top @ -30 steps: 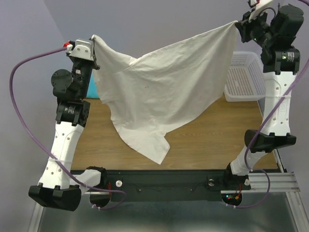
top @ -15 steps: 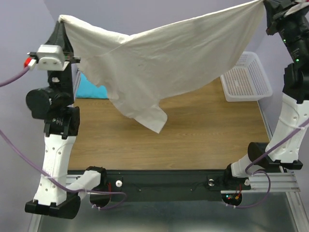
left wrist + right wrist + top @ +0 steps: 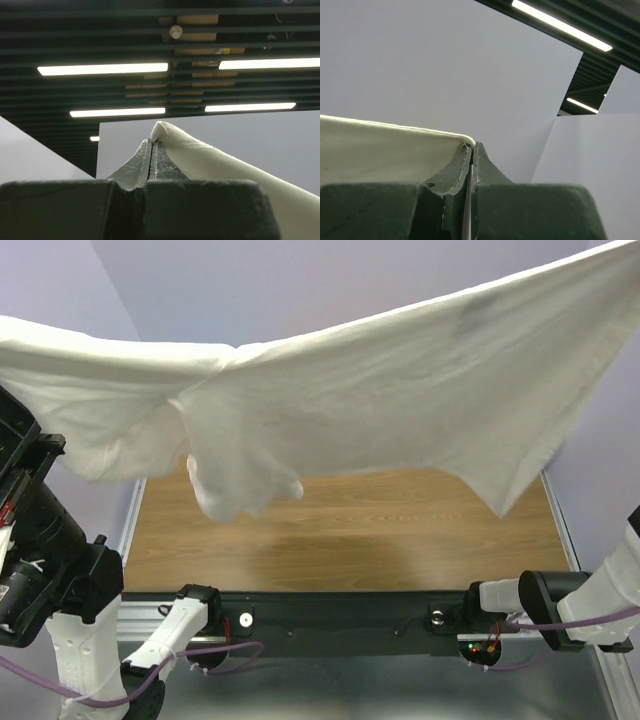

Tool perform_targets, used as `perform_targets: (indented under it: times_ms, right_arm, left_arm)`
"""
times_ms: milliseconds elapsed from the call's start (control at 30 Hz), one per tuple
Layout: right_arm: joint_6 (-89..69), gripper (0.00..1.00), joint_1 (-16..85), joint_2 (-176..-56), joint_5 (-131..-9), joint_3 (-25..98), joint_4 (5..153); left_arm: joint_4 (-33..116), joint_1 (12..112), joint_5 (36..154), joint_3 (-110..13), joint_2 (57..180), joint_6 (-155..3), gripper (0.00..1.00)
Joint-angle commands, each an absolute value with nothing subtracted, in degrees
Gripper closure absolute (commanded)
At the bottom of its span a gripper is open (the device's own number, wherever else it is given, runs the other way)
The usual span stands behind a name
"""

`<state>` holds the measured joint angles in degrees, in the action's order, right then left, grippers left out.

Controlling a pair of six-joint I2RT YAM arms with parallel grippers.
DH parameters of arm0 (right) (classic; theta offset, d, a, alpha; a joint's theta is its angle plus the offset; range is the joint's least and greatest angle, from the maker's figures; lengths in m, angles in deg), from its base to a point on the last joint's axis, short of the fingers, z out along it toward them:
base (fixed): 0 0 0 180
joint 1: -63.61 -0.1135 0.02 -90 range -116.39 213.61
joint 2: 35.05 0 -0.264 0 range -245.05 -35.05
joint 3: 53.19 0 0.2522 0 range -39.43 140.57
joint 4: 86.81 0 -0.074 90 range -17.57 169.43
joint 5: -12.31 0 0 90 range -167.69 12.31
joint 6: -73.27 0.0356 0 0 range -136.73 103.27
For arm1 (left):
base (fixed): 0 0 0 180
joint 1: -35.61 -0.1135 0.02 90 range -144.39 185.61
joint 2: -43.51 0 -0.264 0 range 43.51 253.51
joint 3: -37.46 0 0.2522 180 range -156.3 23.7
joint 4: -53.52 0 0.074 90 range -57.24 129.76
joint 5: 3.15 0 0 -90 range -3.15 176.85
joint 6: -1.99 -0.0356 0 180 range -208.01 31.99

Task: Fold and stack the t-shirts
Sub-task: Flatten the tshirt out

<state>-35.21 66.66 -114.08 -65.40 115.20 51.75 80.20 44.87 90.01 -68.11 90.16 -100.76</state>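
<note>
**Hazards**
- Near edge of the table [image 3: 400,530]: none noted.
- Above the table: the cream t-shirt [image 3: 400,390] hangs stretched in the air, clear of the wood, held only at two edges.
- The left gripper [image 3: 151,143] is pinched tight over a small fold of cloth. The right gripper [image 3: 472,146] is clamped likewise on a thin edge.
- Both bites look shallow, so a harder pull apart could strip the cloth free and drop it in a heap.
- A bunched part sags lowest over the table's left half and may crumple underneath when the shirt is laid down.

**Counts**
- Near edge of the table: left arm [image 3: 40,540], one; right arm [image 3: 560,605], one.
- Grippers: two.
- Table: one.
- Above the table: cream t-shirt, one.
- Second shirt: none in view.
</note>
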Motion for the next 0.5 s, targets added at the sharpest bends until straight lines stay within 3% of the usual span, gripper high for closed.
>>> perform_targets:
  times_ms: [0, 267, 467]
  right_arm:
    - [-36.07, 0.99, 67.39, -113.63, -68.47, 111.58, 54.74]
    - [-33.26, 1.0, 67.39, -109.5, -57.75, 89.19, 53.07]
    - [-35.89, 0.99, 67.39, -109.14, -48.79, 63.09, 53.59]
  left_arm:
    - [82.03, 44.58, 90.37, -67.89, 91.15, -100.4, 1.0]
    - [79.04, 44.58, 89.4, -54.9, 94.57, -101.29, 1.0]
    - [84.83, 44.58, 92.3, -40.04, 102.47, -100.84, 1.0]
